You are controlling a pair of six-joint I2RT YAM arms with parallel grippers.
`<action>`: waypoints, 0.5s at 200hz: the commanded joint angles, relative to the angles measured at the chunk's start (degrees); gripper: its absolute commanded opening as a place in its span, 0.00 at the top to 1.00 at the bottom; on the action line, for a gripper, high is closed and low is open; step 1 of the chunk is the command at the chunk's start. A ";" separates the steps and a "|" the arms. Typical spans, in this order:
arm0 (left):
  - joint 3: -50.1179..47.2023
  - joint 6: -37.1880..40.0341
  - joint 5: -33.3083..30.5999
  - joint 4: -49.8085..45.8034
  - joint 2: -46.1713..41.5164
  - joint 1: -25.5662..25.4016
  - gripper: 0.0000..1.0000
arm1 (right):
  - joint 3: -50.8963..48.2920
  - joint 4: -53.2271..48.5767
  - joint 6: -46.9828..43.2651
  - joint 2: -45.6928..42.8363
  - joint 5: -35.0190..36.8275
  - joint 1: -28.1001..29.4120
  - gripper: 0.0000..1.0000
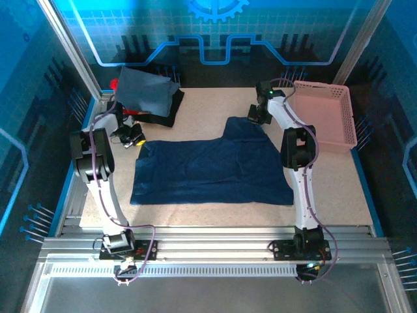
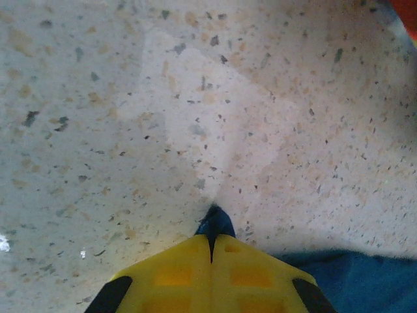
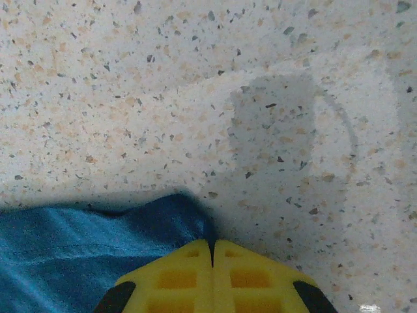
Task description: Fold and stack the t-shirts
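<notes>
Both pinched shut on navy t-shirt (image 1: 215, 166): left tool (image 2: 212, 241) at left-centre corner, right tool (image 3: 212, 244) at upper-centre corner; cloth spread on tabletop (image 1: 339, 189).

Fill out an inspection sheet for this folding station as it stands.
Surface: speckled beige table, bare around the cloth.
Job's things: navy t-shirt spread flat mid-table; folded stack far left, slate-blue on top, red and black showing beneath.
Clutter: pink basket far right, looks empty.
Tools: left tool shut, pinching the shirt's far-left corner; right tool shut on its far-right corner.
Cables: purple cable along each arm, looping at the bases.
Surroundings: blue-lit enclosure panels; aluminium rails at near edge.
</notes>
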 commanded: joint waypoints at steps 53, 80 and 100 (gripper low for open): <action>-1.91 3.57 -3.94 -3.59 -7.46 3.53 1.00 | -4.47 2.21 -3.45 -8.49 5.13 0.06 1.00; -2.02 3.51 -1.99 -3.38 -7.72 3.64 1.00 | -5.44 3.83 -3.62 -9.77 5.49 0.15 1.00; -1.96 3.96 -1.91 -3.68 -7.93 3.64 1.00 | -6.22 5.22 -3.98 -10.76 5.10 0.15 1.00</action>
